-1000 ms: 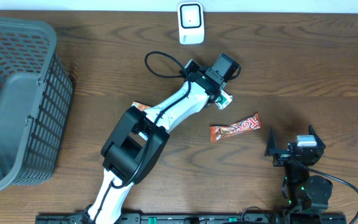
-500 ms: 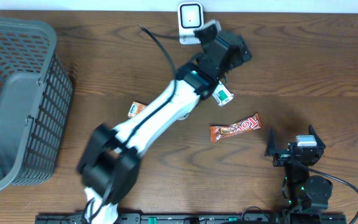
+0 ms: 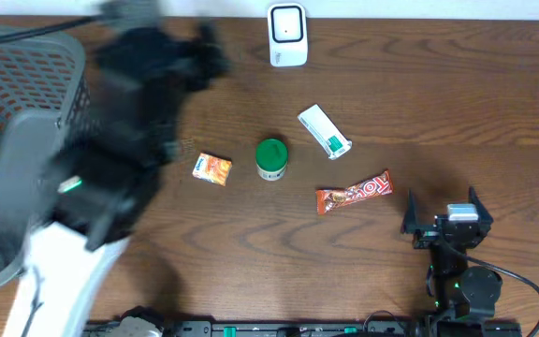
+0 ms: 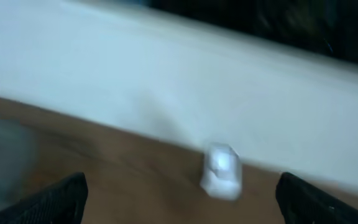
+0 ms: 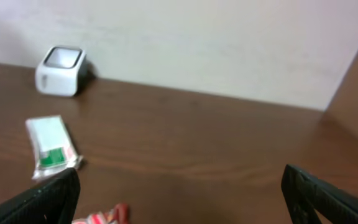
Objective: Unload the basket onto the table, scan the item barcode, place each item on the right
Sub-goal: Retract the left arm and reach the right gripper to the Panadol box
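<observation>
Right gripper [image 3: 442, 200], nearest the base: fingers spread wide, nothing between them, parked well clear of the goods.

The red candy bar [image 3: 354, 192] lies flat on the table [image 3: 457, 112]. Its white lettering appears to begin "TO"; the rest is too small to read.

Beyond it are a green-lidded tub [image 3: 271, 159], an orange packet [image 3: 212, 168] and a white-and-green pack [image 3: 325, 131]. None has a legible label.

Left gripper [image 4: 182, 186]: fingers spread, holding nothing. Its arm shows only as a smear beside the basket [image 3: 26, 150].

The scanner [image 3: 287, 36] stands at the far edge. No item is in front of it, so the scan is judged not done.

Risks:
- An arm at that speed could strike the basket or sweep the goods.
- A grasp over a barcode, or a flat wrapper slipping from the fingers, would spoil the read.
- No barcode is visible, so an item may be presented wrong face.
</observation>
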{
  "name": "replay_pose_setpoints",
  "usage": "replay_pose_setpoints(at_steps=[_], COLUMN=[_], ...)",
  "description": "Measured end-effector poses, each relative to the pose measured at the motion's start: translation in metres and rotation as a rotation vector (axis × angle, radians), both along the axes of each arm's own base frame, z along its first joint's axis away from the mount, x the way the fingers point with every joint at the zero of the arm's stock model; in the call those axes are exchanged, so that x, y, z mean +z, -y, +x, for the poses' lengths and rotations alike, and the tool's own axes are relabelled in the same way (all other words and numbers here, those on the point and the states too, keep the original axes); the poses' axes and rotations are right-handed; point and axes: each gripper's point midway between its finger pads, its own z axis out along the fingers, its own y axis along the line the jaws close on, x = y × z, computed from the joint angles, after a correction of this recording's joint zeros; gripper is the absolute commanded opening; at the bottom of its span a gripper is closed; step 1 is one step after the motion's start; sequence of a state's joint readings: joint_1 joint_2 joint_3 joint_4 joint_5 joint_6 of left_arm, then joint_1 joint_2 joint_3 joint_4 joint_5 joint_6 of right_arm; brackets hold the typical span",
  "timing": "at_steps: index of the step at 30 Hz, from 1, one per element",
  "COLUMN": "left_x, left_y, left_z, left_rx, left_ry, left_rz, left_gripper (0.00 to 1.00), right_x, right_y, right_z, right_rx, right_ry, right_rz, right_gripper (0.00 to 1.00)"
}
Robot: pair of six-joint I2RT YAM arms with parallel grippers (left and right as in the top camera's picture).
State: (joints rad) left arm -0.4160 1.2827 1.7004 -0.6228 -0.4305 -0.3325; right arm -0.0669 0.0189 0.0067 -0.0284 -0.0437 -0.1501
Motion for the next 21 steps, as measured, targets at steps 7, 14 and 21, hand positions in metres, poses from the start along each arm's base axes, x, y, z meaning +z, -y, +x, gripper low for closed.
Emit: replay_pose_setpoints(at_steps=[7, 14, 21], left_x=[0.112, 0.133, 0.087], left_y=[-0.126, -0.137, -0.123], left_z=[-0.106, -0.167, -0.151], left_rx=[0.269, 0.284, 0.169], left_ry=[0.359, 0.403, 0.293], left_rz=[0.083, 0.358, 0.429], left_gripper=[0.97, 0.97, 0.97], right_x=[0.022, 0.033, 0.066], right_y=[-0.013, -0.051, -0.077], right_z=[0.000, 0.006, 0.060], right_rx=[0.075, 0.289, 0.362], right_ry=[0.087, -0.029, -0.428], right_rz=[0.142, 0.334, 0.299], right_gripper=[0.99, 0.99, 0.99])
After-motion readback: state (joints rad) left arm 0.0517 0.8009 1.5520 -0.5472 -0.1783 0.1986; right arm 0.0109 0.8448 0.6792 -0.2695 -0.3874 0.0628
